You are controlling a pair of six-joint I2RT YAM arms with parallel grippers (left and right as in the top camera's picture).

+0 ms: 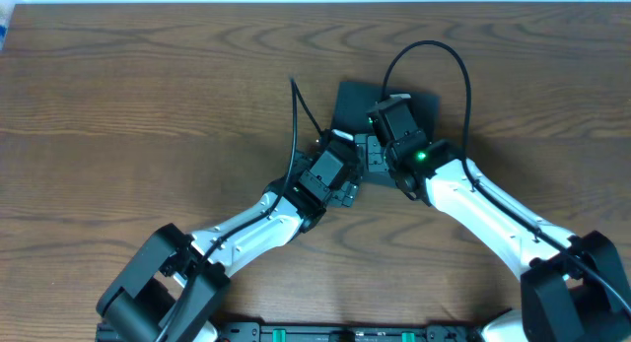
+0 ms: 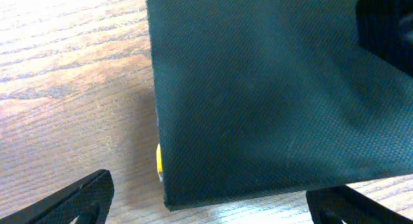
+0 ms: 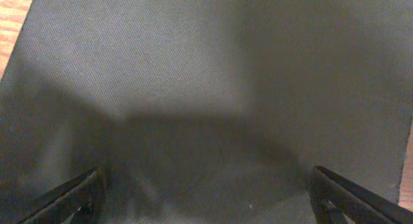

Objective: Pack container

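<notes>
While the left pincer (image 2: 210, 201) and right pincer (image 3: 206, 198) hang wide and empty over the container (image 2: 271, 88), a yellow bit (image 2: 159, 161) peeks from its edge; pressing may crush it.

Container (image 1: 353, 103) is lying flat on the table (image 1: 148, 86), near its middle and slightly toward the far edge. It is showing as a matte, dark teal-black rectangular box with a finely textured top. The lid is sitting down flat; the overhead view is showing it only partly.
</notes>
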